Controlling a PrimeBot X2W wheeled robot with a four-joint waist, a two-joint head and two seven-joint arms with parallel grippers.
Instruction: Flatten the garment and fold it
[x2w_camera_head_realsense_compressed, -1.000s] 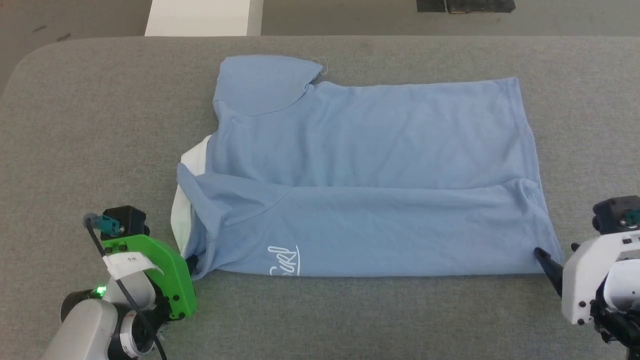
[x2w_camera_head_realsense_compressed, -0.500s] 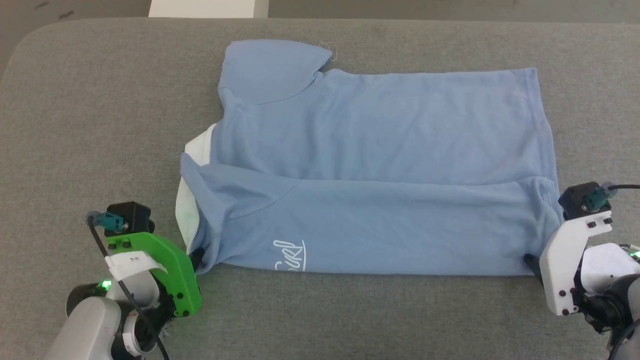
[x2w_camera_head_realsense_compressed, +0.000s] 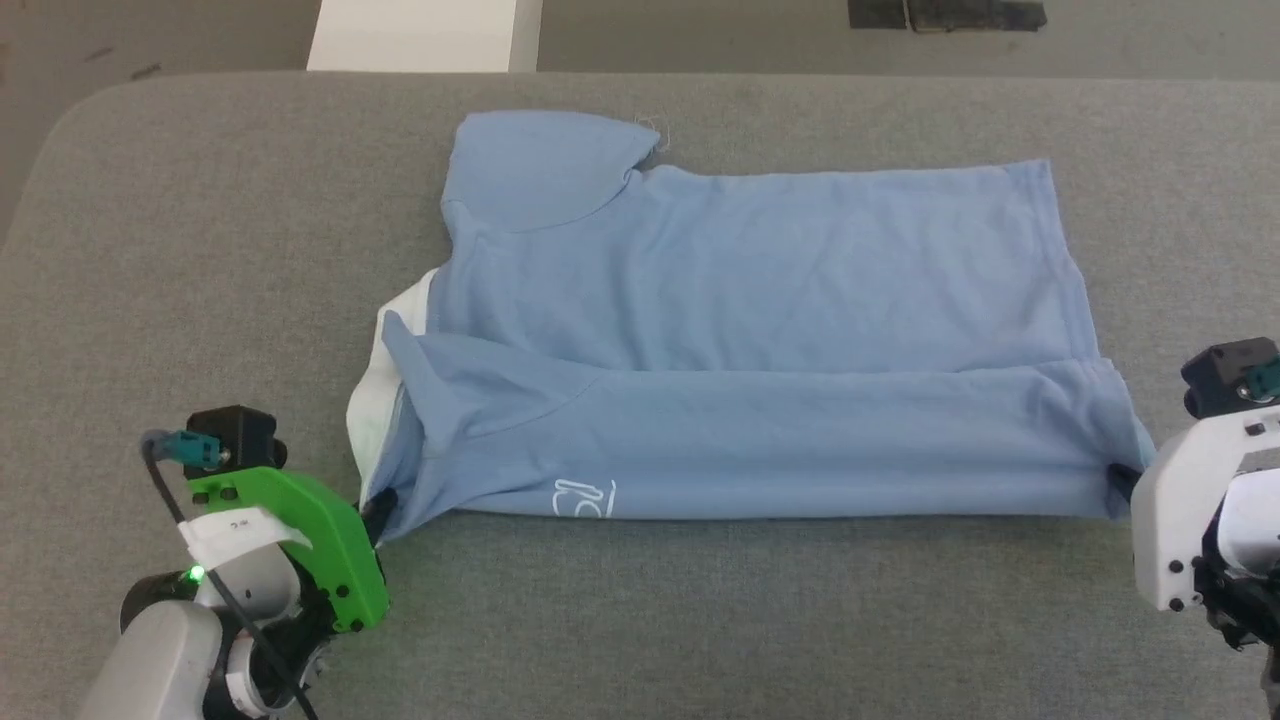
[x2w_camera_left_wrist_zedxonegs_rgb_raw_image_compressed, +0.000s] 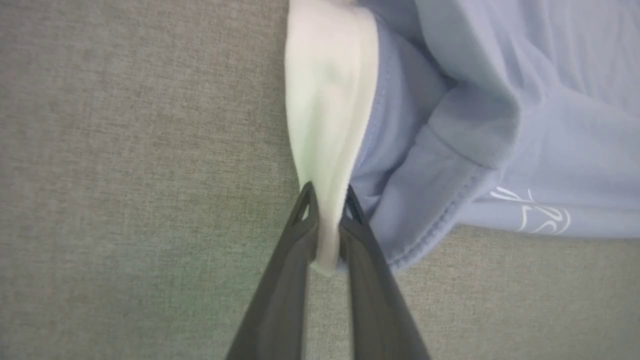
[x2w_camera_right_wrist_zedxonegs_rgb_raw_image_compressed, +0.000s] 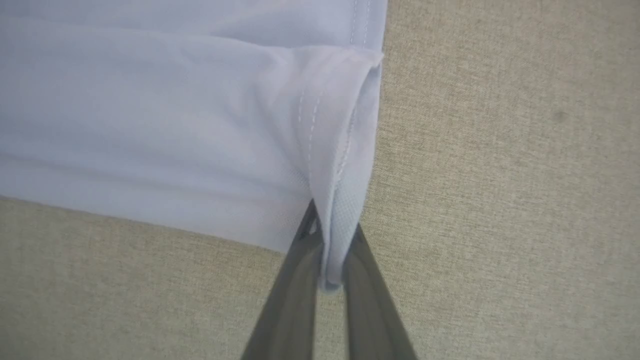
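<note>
The light blue T-shirt (x2w_camera_head_realsense_compressed: 750, 330) lies across the grey table, its near long edge doubled over into a band with the white script logo (x2w_camera_head_realsense_compressed: 583, 497) at the fold. A white inner panel (x2w_camera_head_realsense_compressed: 375, 420) shows at its left end. My left gripper (x2w_camera_head_realsense_compressed: 375, 510) is shut on the shirt's near left corner; in the left wrist view its fingers (x2w_camera_left_wrist_zedxonegs_rgb_raw_image_compressed: 300, 235) pinch the white panel (x2w_camera_left_wrist_zedxonegs_rgb_raw_image_compressed: 327, 115). My right gripper (x2w_camera_head_realsense_compressed: 1120, 480) is shut on the near right corner, where the right wrist view shows the stitched hem (x2w_camera_right_wrist_zedxonegs_rgb_raw_image_compressed: 335, 200) clamped between its fingers (x2w_camera_right_wrist_zedxonegs_rgb_raw_image_compressed: 305, 250). The held corners are raised off the cloth.
The grey fabric-covered table (x2w_camera_head_realsense_compressed: 200, 250) has a rounded far left corner. Beyond its far edge stand a white box (x2w_camera_head_realsense_compressed: 425, 35) and a dark object (x2w_camera_head_realsense_compressed: 945, 12) on the floor. Bare table lies in front of the shirt and at both sides.
The right gripper has closed on its corner and both grippers have lifted the near edge slightly, so the front band is narrower and the logo is half rolled under. The head camera also shifted.
</note>
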